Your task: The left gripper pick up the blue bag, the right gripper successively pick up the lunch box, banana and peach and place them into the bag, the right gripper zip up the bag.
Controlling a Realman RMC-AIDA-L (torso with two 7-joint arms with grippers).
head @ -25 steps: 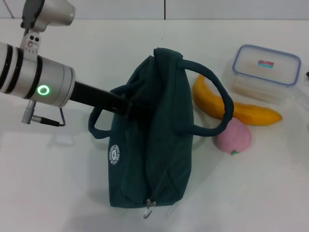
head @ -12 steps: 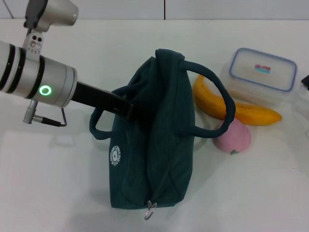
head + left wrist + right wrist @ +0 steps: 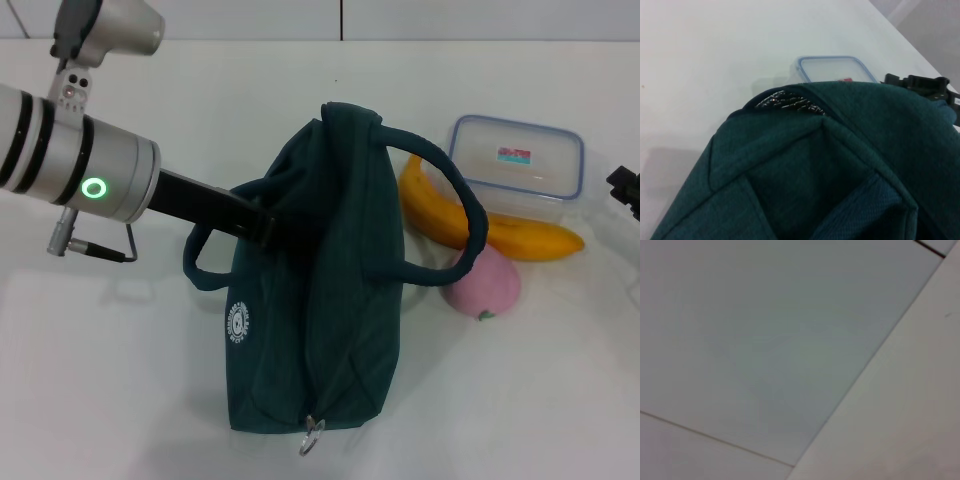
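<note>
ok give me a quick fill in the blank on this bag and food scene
1. The yellow banana lies between the clear lunch box with the blue-rimmed lid and the ____ peach.
2. The dark teal fabric bag stands on the ____ table.
3. The left gripper reaches the bag near its ____ handle.

Missing words: pink; white; left

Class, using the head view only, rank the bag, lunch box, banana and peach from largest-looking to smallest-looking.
1. Blue bag, by far the largest.
2. Lunch box and banana: look similar in extent; both partly hidden, so not ranked.
3. Peach, smallest.
</note>
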